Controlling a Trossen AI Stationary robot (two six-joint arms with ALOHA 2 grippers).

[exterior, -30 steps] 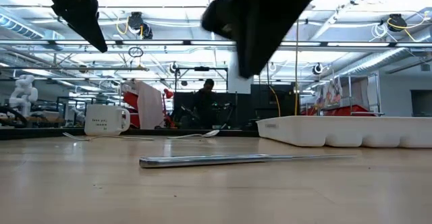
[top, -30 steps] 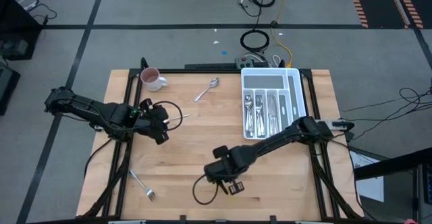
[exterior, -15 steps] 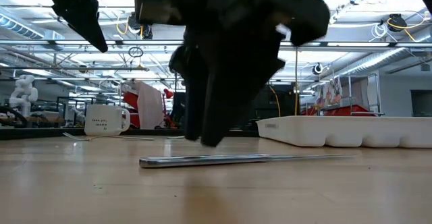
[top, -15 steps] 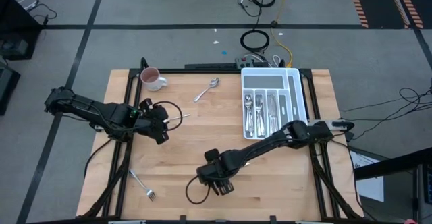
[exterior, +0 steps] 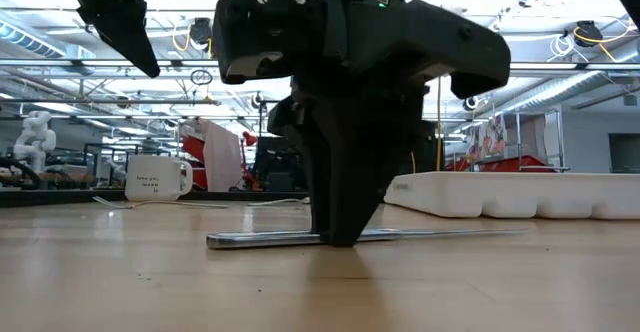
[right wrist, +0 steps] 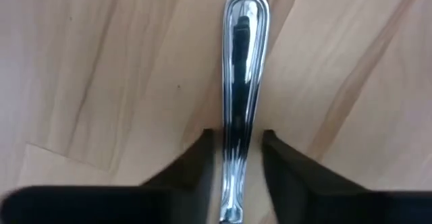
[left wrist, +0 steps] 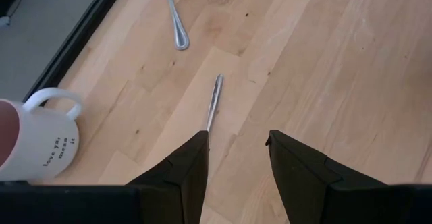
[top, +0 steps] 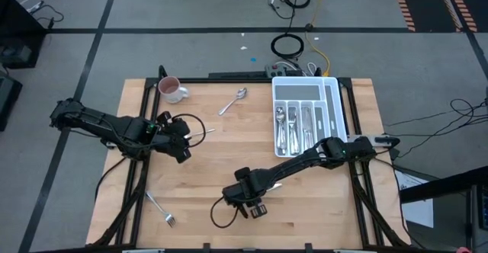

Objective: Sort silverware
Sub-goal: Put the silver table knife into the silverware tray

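Knife (exterior: 370, 236) flat on table (top: 213, 169), lower centre of high view. Right gripper (right wrist: 235, 158) down over it, fingers astride handle; clamped or not, cannot tell. Left gripper (left wrist: 236, 160) parted, empty, left-centre.

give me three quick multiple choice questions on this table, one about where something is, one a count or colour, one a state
1. Where is the white mug?
A. far left corner of the table
B. inside the cutlery tray
C. by the near edge

2. How many loose utensils show on the wood in the high view?
A. one
B. four
C. six

3. How does the right gripper stand?
A. raised high above the tray
B. down at the table, fingers either side of a utensil handle
C. holding the mug

Answers:
A, it sits by the left far corner.
B, a spoon, a fork, a piece by the left gripper and the knife under the right one.
B, the right wrist view shows the handle between the fingers.
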